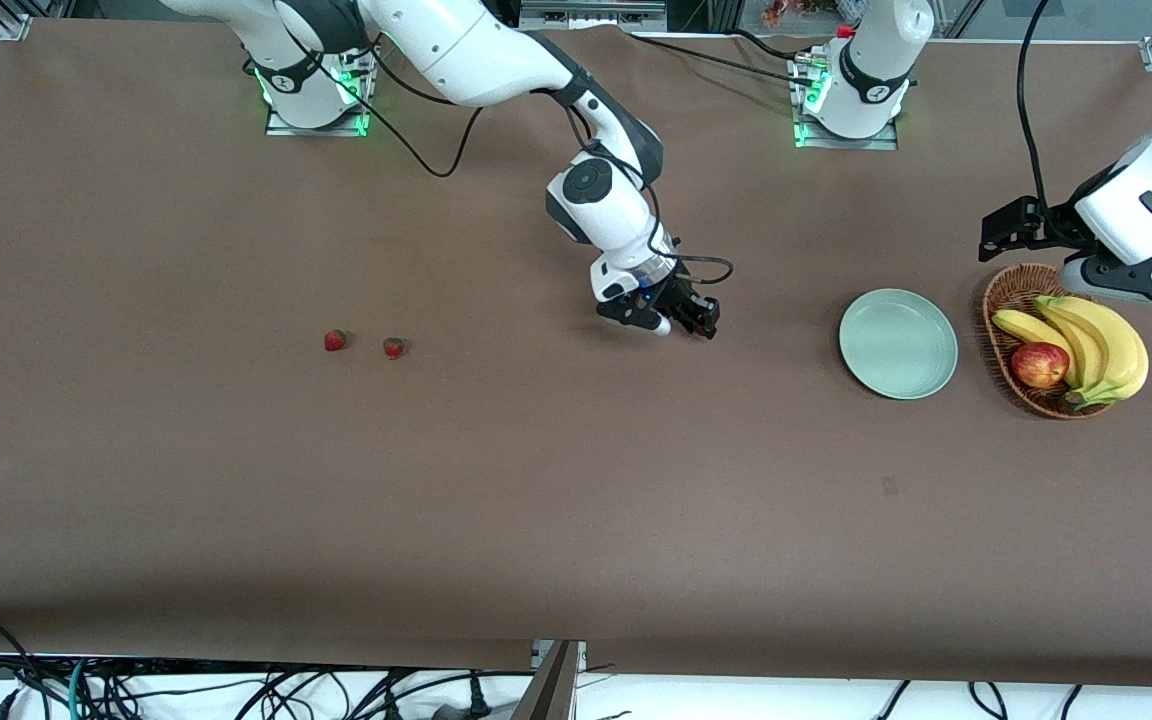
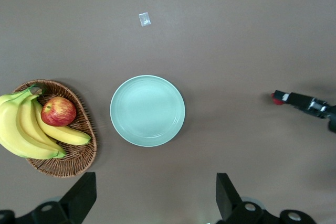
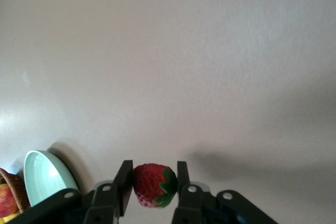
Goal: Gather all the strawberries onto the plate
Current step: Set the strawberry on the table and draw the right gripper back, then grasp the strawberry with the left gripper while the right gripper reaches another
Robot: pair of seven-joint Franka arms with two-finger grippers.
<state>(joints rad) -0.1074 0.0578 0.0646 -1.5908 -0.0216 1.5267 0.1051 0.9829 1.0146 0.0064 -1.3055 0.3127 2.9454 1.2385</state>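
Right now the right end effector (image 3: 152, 184) is hanging over the bare brown worktop (image 1: 536, 500), between the two loose strawberries and the plate (image 1: 898, 343), with its fingers (image 3: 124, 182) clamping on a strawberry (image 3: 152, 183) that is sitting squarely between them. Two more strawberries (image 1: 335, 340) (image 1: 394, 347) are lying side by side on the worktop toward the right arm's end, well apart from that end effector. The mint-green plate is sitting just beside a wicker basket (image 1: 998, 300) holding bananas (image 1: 1096, 345) and an apple (image 1: 1039, 364). Meanwhile the left end effector (image 2: 152, 198) is waiting above the basket and plate, its fingers spread wide apart.
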